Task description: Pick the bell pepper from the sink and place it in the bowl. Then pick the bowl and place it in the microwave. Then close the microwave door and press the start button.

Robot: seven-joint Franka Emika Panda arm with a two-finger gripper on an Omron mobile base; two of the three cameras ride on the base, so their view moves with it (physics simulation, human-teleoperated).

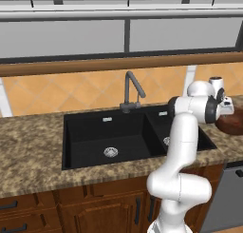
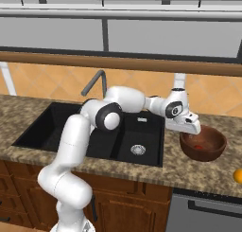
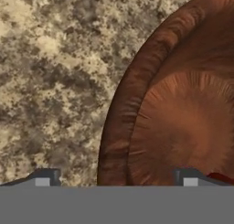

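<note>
**Open jaws straddle the bowl's near wall, pepper already inside**

Seen from the hand camera, the gripper [image 3: 116, 177] stands wide open and holds nothing. Its two dark fingertips rise at the bottom edge of the frame, one at lower left over the speckled granite counter [image 3: 50, 81], the other at lower right over the inside of the bowl [image 3: 183, 109]. The bowl's curved rim runs up between them, from bottom centre to the upper right corner, so the wall sits inside the gap and a plain closing looks set to pinch it. A sliver of red at the far lower right, just beside the right fingertip, is probably the bell pepper [image 3: 222, 177].

In the right base view the hand [image 2: 188, 124] hangs at centre right of the frame, tilted over the left edge of the bowl [image 2: 204, 148], which rests on the counter just right of the sink [image 2: 61, 127]. The bell pepper [image 2: 199, 147] shows as a small red spot low inside the bowl, so the first step appears done and the bowl pick is the step in hand.

Farther back, the grey arched faucet [image 2: 93, 84] rises behind the arm. In the left base view the bowl [image 1: 232, 122] is cut off at the right edge, just past the arm's wrist, with the sink's basins [image 1: 109, 137] lying empty at frame centre.
</note>
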